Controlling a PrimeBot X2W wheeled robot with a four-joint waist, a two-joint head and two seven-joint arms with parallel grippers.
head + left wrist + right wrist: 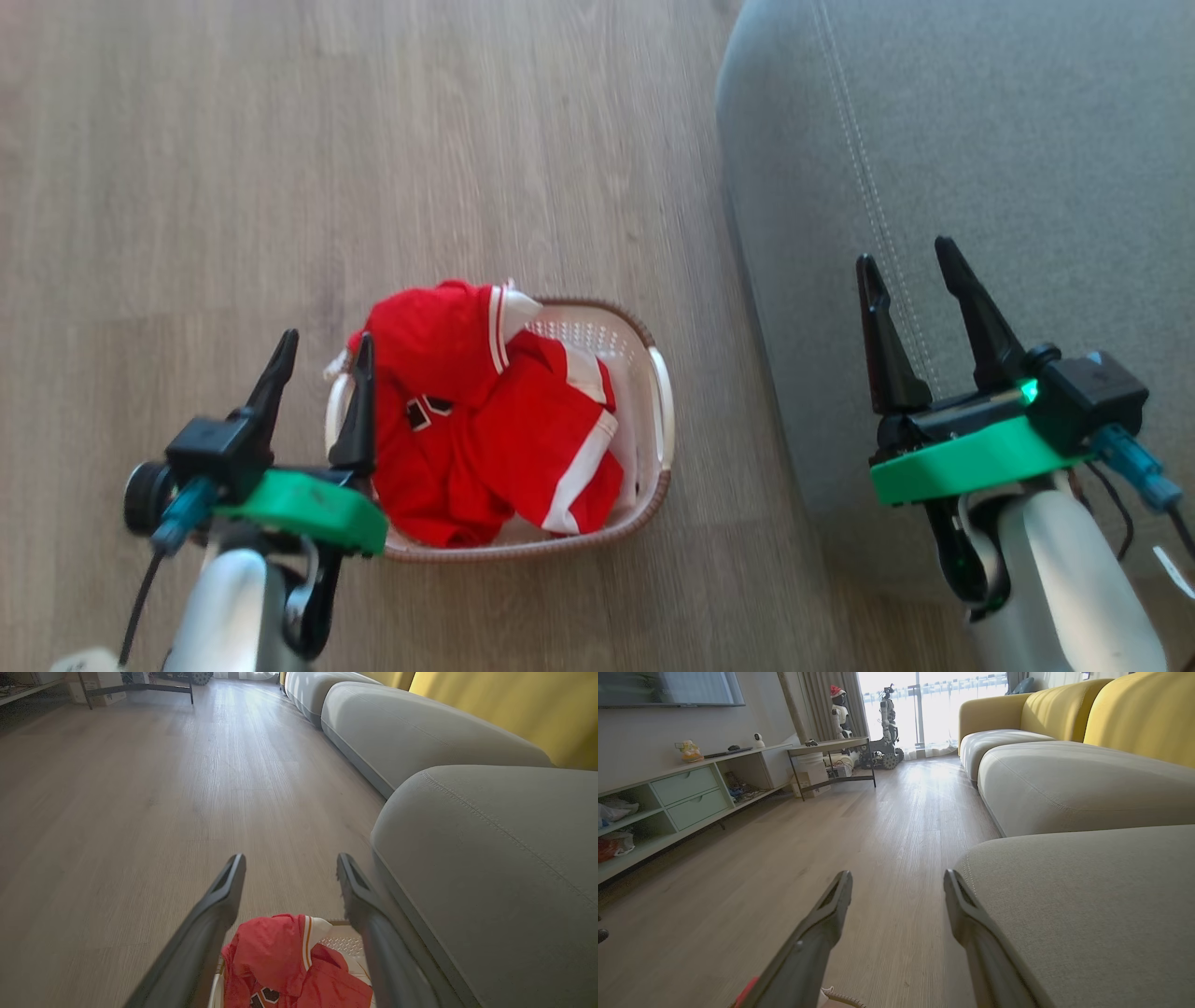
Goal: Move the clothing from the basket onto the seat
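Reading left to right in the head view:

1. The wood-grain floor (280,140) occupies the left portion.
2. The left tool (327,336) sits at the lower left, over the left end of the basket (658,411). Its two dark fingers are spread apart and grasp nothing. In the left wrist view the clothing shows low between the fingers. Whether either finger touches the fabric cannot be determined.
3. The basket rests on the floor between the two tools, near the edge of the seat (980,168) but apart from it.
4. The clothing (467,411) lies bundled inside the basket: red garments with white stripe trim, piled high at the left end and reaching over the left rim. Black-and-white lettering shows on one. At the right end, the perforated white wall and the right handle are exposed.
5. The right tool (906,252) is at the lower right, over the seat. Its fingers are likewise spread and empty. In the right wrist view one finger lies over the seat's edge, the other over the floor.
6. The seat is grey fabric with a line of stitching running down it.
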